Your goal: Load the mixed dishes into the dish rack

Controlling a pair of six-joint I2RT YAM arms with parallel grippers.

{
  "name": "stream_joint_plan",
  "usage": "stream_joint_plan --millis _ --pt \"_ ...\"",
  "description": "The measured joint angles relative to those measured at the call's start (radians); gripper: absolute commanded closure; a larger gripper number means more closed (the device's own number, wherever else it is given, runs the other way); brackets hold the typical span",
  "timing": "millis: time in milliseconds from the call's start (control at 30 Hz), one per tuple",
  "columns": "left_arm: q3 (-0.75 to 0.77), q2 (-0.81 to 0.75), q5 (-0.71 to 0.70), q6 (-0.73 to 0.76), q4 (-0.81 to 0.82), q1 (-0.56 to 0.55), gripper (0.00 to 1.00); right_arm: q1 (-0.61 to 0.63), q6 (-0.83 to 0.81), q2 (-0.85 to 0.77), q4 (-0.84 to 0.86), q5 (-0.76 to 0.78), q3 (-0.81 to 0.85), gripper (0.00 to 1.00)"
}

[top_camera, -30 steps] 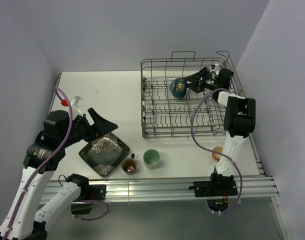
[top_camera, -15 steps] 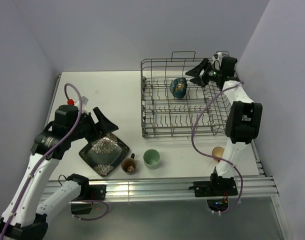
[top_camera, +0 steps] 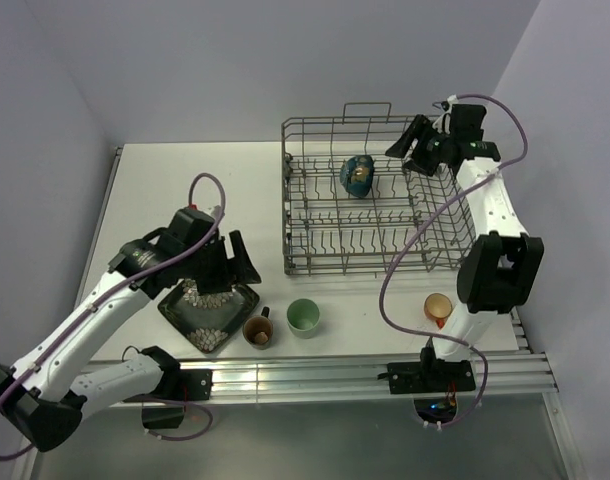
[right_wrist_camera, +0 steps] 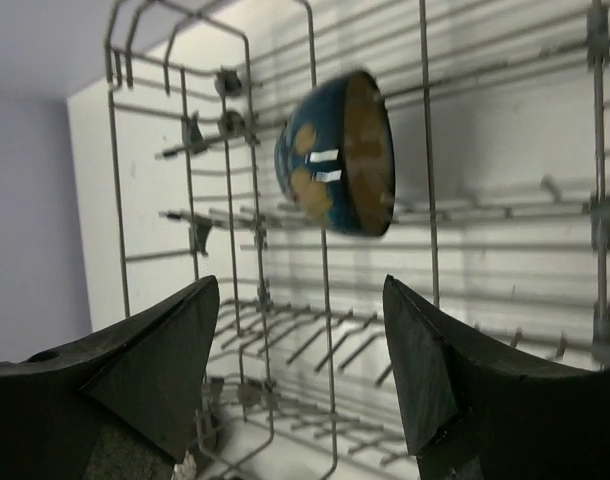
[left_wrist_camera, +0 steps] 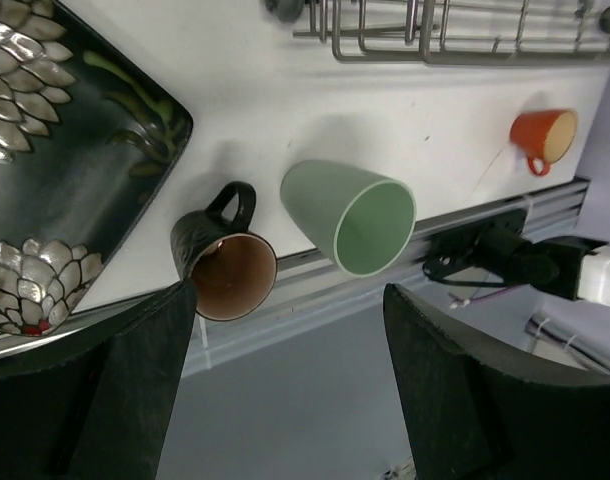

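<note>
The dish rack (top_camera: 315,255) stands at the back right. The dark brown-lined bowl (top_camera: 357,176) leans on edge among its tines, also in the right wrist view (right_wrist_camera: 340,155). My right gripper (top_camera: 410,155) is open and empty, above the rack's far right corner, apart from the bowl. The dark square plate (top_camera: 200,325) lies front left. My left gripper (top_camera: 230,275) hangs open and empty over the plate's right corner. The brown cup (top_camera: 257,331), pale green cup (top_camera: 303,317) and orange cup (top_camera: 437,307) stand along the front edge. The left wrist view shows the plate (left_wrist_camera: 65,190), brown cup (left_wrist_camera: 225,270) and green cup (left_wrist_camera: 355,215).
The table's front edge with its aluminium rail (top_camera: 315,372) runs just in front of the cups. The rack's raised wire handles (top_camera: 367,108) stand at its far side. The right wall is close to the rack. The orange cup (left_wrist_camera: 543,138) sits by the right arm's base.
My left arm swung right and down, now over the plate's right corner near the cups. My right gripper drew back up and to the right from the bowl, which stays in the rack.
</note>
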Motion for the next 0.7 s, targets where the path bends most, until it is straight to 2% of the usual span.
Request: stream_joint_plan --millis 133,267,367,533,700 --pt "0.014 0.067 -0.060 -0.037 0.005 -0.114 0.19 0.100 -0.033 -0.109 -0.105 0.090 -0.031 0.27" --pt "0.024 0.141 -0.101 -0.065 0.008 -0.213 0.21 0.317 -0.062 -0.241 -0.198 0.179 -0.043 0.28" --pt "0.034 0.201 -0.129 -0.069 0.013 -0.255 0.23 0.426 -0.051 -0.392 -0.225 0.185 -0.146 0.30" --pt "0.039 0.278 -0.166 -0.066 0.042 -0.286 0.31 0.457 0.000 -0.708 -0.299 0.201 -0.356 0.31" --pt "0.041 0.350 -0.174 -0.062 0.083 -0.299 0.35 0.459 0.023 -0.905 -0.372 0.220 -0.417 0.32"
